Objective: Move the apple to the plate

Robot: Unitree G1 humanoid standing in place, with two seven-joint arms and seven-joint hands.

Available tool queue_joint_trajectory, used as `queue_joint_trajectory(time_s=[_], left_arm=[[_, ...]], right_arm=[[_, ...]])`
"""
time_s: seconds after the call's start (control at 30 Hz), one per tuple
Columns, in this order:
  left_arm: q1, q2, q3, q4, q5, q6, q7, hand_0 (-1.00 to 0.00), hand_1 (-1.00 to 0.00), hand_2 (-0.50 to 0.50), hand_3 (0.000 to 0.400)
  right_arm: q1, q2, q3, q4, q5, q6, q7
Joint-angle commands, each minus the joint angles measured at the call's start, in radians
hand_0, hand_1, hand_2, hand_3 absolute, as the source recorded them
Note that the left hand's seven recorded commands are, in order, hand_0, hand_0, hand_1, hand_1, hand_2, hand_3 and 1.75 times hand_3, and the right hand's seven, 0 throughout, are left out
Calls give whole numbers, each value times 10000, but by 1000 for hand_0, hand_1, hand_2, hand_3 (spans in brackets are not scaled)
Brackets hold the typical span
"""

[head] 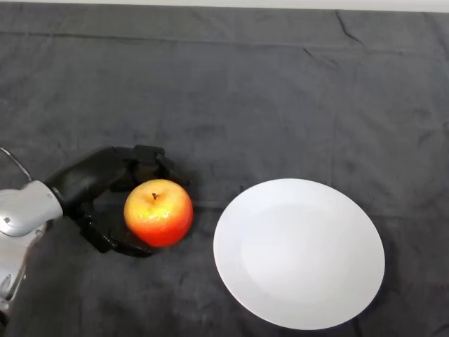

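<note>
Here, in the head view, a red and yellow apple [158, 213] sits on the dark cloth [252, 98] covering the table, stem up, just left of a white plate [299, 253] and apart from it by a narrow strip of cloth. The left hand [95, 184] reaches in from the lower left on its silver-grey arm [24, 214]. Its black fingers [144, 160] curl round the far side of the apple, and the thumb [116, 242] wraps under the near side, so the hand grasps the fruit. The plate lies flat with nothing on it.
</note>
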Motion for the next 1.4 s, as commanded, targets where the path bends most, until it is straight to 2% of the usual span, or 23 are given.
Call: queue_joint_trajectory(time_s=[0.03,0.5,0.67,0.83,0.97,1.4], left_arm=[[-240,354,511,-458,91,-162,222,-1000,-1000,0,400],[-1120,210,697,-320,680,-666,1336,-1000,-1000,0,400],[-1512,-203,357,-126,1122,-653,1817,-1000,-1000,0,400],[-2017,-856,-195,-131,1580,-250,2190,-1000,-1000,0,400],[-2317,-1261,-598,-148,1761,-76,2268,-1000,-1000,0,400],[-2679,-2005,-1701,356,2012,-345,2300,-1000,-1000,0,400]], right_arm=[[492,-123,-108,-140,91,155,94],[501,-124,-112,-159,92,162,97],[503,-124,-113,-162,92,164,98],[504,-124,-114,-165,92,165,98],[505,-124,-115,-167,92,167,99],[500,-123,-115,-160,89,166,99]])
